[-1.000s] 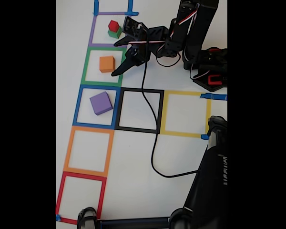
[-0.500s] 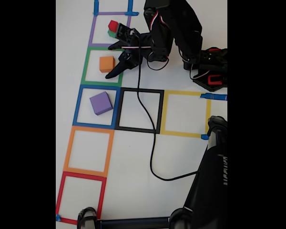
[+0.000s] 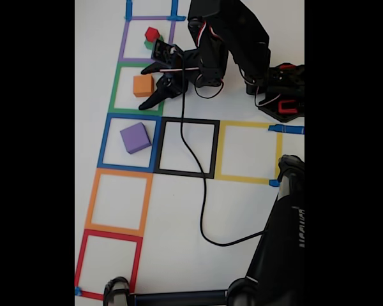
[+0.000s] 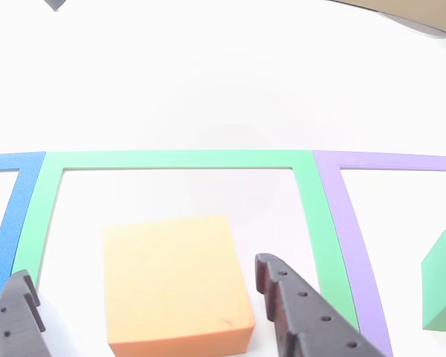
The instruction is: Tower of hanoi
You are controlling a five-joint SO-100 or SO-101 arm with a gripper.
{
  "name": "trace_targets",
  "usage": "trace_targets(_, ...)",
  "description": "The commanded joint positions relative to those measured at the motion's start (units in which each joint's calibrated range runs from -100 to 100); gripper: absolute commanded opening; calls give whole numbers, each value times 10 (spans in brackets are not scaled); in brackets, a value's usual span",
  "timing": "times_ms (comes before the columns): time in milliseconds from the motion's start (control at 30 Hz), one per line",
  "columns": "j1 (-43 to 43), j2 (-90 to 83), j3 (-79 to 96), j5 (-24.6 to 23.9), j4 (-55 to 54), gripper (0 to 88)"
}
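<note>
In the fixed view the orange cube (image 3: 143, 85) sits in the green tape square (image 3: 122, 67). My gripper (image 3: 142, 88) is open, with one finger on each side of the cube. A red cube (image 3: 152, 34) rests on a green cube (image 3: 156, 44) inside the purple tape square (image 3: 123, 39), just behind the gripper. The purple cube (image 3: 135, 138) lies in the blue tape square (image 3: 104, 141). In the other view the orange cube (image 4: 175, 286) lies between my open gripper (image 4: 141, 271) fingers (image 4: 290, 297), apart from both. The green cube (image 4: 442, 286) shows at the right edge.
Black (image 3: 188, 121), yellow (image 3: 249, 125), orange (image 3: 118, 172) and red (image 3: 108, 234) tape squares mark the white table. A black cable (image 3: 201, 204) trails from the arm across the black square. The arm base (image 3: 281, 89) stands at the right, a dark stand (image 3: 284, 242) at the bottom right.
The arm has swung left and lowered, bringing the open fingers from beside the orange cube to either side of it. The cubes have not moved.
</note>
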Motion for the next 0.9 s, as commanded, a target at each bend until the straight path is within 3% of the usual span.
trace_targets(0, -9, -5, -7, 4, 1, 306)
trace_targets(500, -10, 3, -8, 4, 8, 248)
trace_targets(867, -12, 7, -6, 4, 8, 152)
